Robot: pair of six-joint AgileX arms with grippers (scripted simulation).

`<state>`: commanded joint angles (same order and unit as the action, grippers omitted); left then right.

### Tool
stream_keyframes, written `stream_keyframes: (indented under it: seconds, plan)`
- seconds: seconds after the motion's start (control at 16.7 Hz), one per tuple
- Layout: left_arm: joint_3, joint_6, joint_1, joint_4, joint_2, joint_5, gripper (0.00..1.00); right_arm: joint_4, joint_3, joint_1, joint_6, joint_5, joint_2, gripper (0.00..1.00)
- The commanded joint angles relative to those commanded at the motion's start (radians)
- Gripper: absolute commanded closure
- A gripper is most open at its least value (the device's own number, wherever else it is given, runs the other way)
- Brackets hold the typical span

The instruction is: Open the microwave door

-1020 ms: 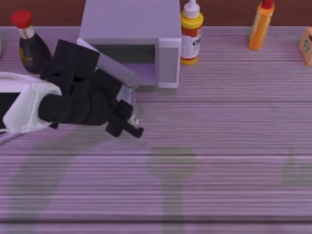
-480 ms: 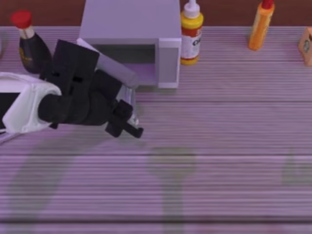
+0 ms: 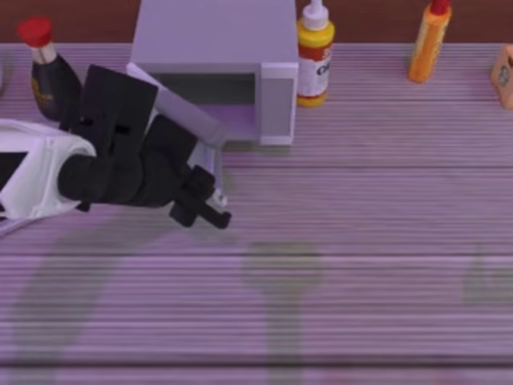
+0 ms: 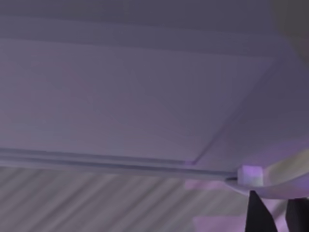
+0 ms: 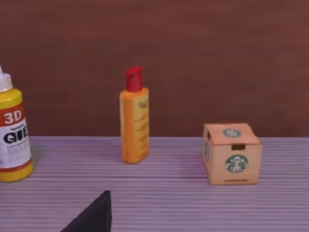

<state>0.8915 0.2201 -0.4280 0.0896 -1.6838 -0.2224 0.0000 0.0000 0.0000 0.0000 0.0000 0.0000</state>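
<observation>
The pale grey-white microwave (image 3: 212, 32) stands at the back of the table, left of centre. Its cavity shows dark behind the control strip (image 3: 276, 100). The microwave door (image 3: 192, 112) is swung out toward the left front, and its plain inner panel fills the left wrist view (image 4: 120, 96). My left gripper (image 3: 207, 210) is shut on the door's free edge, with two dark fingertips (image 4: 260, 215) just under the door's curved handle (image 4: 282, 186). The right arm is out of the top view; only a dark part of its gripper (image 5: 91, 217) shows.
A dark bottle with a red cap (image 3: 48, 76) stands left of the microwave, close behind my left arm. A yellow glue bottle (image 3: 314, 56) stands right against the microwave's right side. Farther right are an orange bottle (image 3: 429, 44) and a small carton box (image 3: 503, 76).
My left gripper has shifted slightly to the left with the door's edge, and the door has swung a little farther open. Nothing else has moved.
</observation>
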Motion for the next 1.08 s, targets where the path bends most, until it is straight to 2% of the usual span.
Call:
stream_keyframes:
  seconds: [1.08]
  plan:
    - [-0.005, 0.017, 0.009, 0.005, 0.002, -0.009, 1.0, 0.0, 0.0, 0.0, 0.0, 0.0, 0.0, 0.0]
